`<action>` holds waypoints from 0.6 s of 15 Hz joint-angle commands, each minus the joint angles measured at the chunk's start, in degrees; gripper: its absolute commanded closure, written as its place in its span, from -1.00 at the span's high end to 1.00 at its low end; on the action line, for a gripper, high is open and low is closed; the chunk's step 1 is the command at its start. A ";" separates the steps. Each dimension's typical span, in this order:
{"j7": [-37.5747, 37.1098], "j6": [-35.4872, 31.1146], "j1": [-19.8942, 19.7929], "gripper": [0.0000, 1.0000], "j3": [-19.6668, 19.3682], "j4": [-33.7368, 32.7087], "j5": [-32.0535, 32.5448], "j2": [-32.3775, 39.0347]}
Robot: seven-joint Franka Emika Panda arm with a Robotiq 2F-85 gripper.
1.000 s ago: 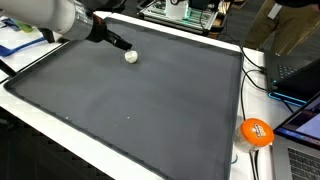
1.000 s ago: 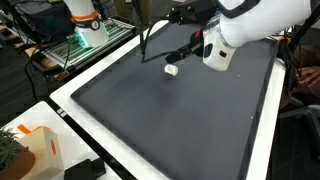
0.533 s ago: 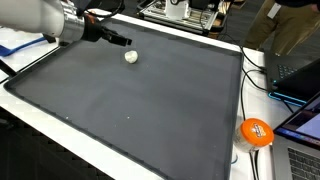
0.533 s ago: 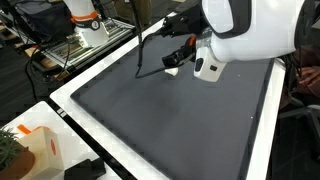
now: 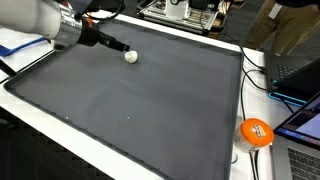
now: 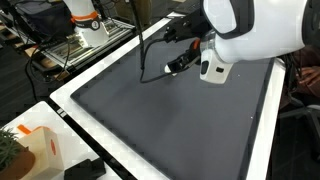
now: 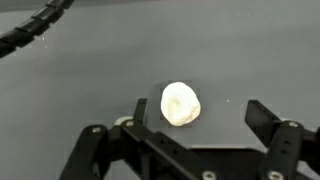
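Note:
A small white lump (image 5: 131, 57) lies on the dark grey mat (image 5: 150, 110) near its far edge. My gripper (image 5: 119, 45) hovers just beside and above it, fingers pointing at it. In the wrist view the lump (image 7: 180, 103) sits on the mat between the open fingers of the gripper (image 7: 200, 111), closer to the left finger (image 7: 140, 108), and nothing grips it. In an exterior view the gripper (image 6: 178, 65) partly covers the lump.
A clear jar with an orange lid stands on the white table edge beside cables and a laptop (image 5: 300, 75). A black cable (image 6: 147, 55) hangs from the arm over the mat. A white box (image 6: 38, 146) stands at the near corner.
The arm has barely moved above the mat and the gripper still hovers beside the lump. It now partly covers the lump in one exterior view. The lump has not moved.

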State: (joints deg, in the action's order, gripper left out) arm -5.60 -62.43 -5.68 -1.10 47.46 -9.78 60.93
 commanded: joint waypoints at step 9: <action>6.19 -15.71 2.07 1.00 -1.67 10.45 5.79 -6.40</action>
State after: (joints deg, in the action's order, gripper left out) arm 0.51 -74.37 -4.73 -1.66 51.82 -5.98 57.95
